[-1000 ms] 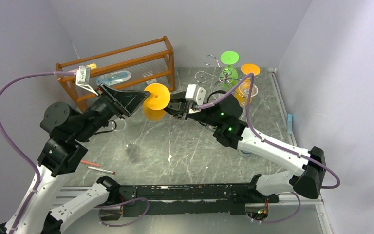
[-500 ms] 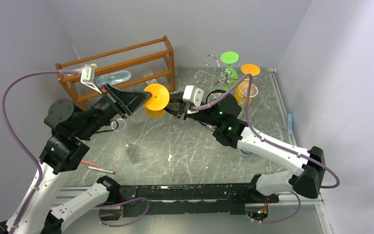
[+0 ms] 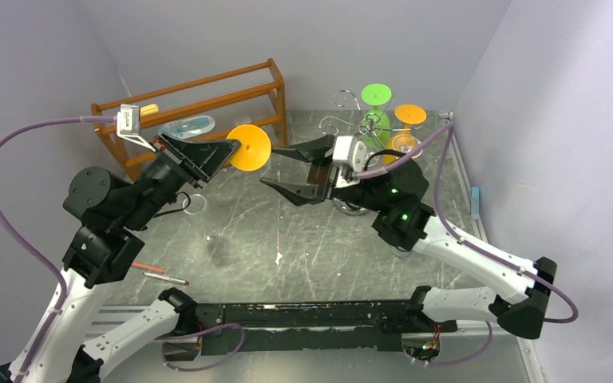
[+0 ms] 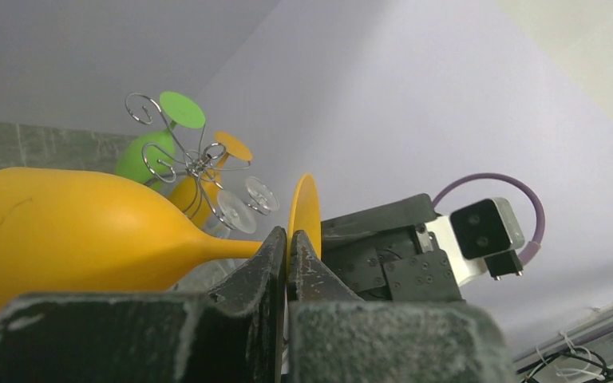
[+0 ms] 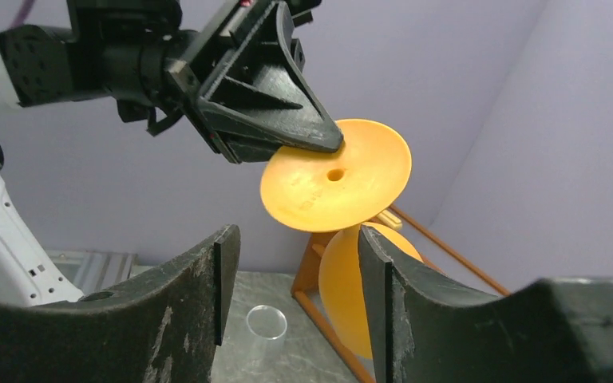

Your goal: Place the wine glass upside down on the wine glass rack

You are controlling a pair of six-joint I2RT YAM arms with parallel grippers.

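Observation:
The orange wine glass [image 4: 72,231] hangs upside down in the air, its round foot [image 3: 250,147] facing up. My left gripper [image 3: 235,146] is shut on the rim of that foot [image 5: 335,175]; in the left wrist view the jaws [image 4: 287,239] pinch the foot's edge just beside the stem. My right gripper [image 3: 270,167] stands open a short way to the right of the foot, touching nothing. In the right wrist view its fingers [image 5: 295,239] frame the bowl [image 5: 343,295] from a distance. The silver wine glass rack [image 3: 359,124] stands at the back right.
A green glass [image 3: 377,94] and an orange one [image 3: 409,114] hang upside down on the rack, with clear glasses by it [image 4: 243,203]. The wooden shelf [image 3: 199,92] fills the back left. A clear cup [image 5: 265,323] stands on the table below; red pens [image 3: 160,274] lie front left.
My left gripper shut on the glass's foot. My right gripper then let go of the glass, opened wide and drew back to the right. The glass rose slightly toward the shelf.

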